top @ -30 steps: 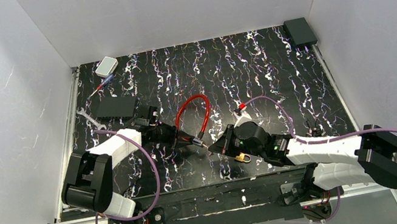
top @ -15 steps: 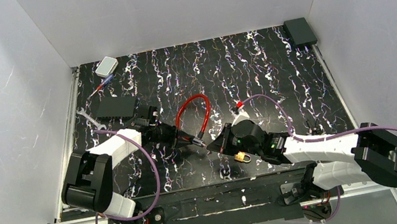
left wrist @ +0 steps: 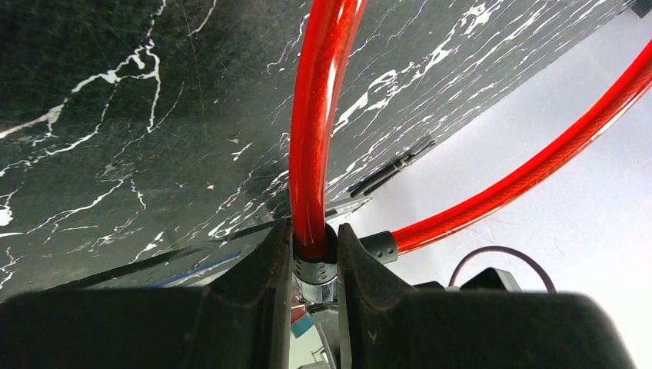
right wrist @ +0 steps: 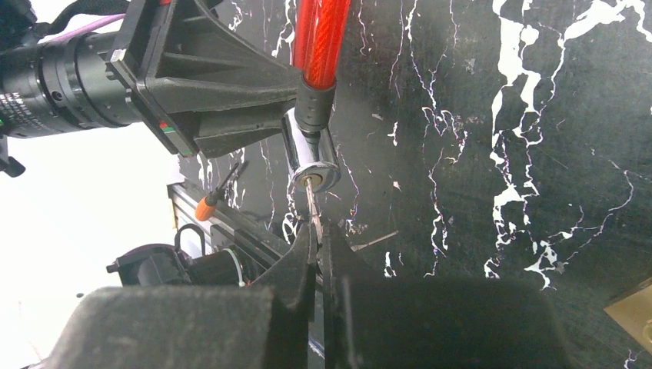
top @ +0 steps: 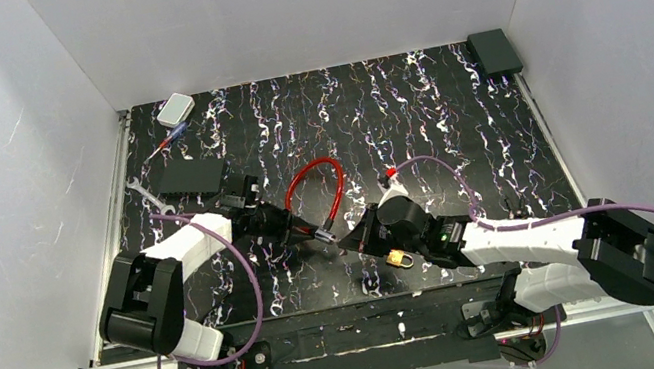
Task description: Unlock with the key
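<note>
A red cable lock is held looped above the black marbled table. My left gripper is shut on the black collar at the cable's end, just above the chrome lock cylinder. The cylinder's keyhole faces my right gripper. That gripper is shut on a thin metal key, which points up at the cylinder, and its tip meets the keyhole. From above, the left gripper and the right gripper face each other across the cylinder.
A small brass padlock lies beside my right wrist. At the far left are a white box, a black box, a wrench and a blue-tipped tool. A black block sits in the far right corner.
My right arm has crept left and slightly away from me, bringing the key closer to the cylinder. The left arm has held the lock nearly still.
</note>
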